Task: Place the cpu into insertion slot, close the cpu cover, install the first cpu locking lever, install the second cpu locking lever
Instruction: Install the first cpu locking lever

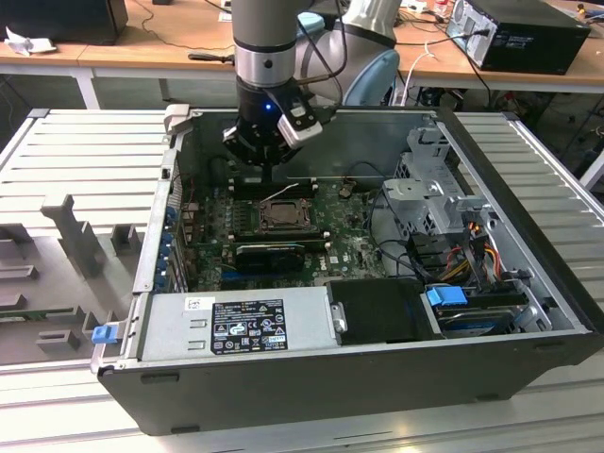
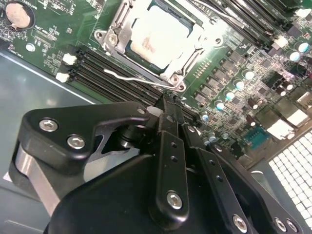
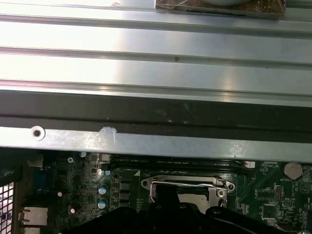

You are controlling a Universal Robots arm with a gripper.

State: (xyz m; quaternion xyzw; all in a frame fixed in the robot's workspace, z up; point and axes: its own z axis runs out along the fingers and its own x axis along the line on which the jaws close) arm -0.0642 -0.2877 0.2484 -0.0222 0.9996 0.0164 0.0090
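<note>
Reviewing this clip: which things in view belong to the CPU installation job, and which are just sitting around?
Job in hand:
cpu
cpu cover, framing the chip
wire locking lever
claw, close to that lever

Lying about:
memory slots
coin battery
power supply
drive cage

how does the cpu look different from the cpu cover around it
The cpu is a solid square with a dull pale top; the cpu cover is a shiny silver frame with an open centre window. The cpu fills the middle, while the cpu cover runs around its edges and reaches farther out. Both are flat, squarish metal parts on the green motherboard.
</note>
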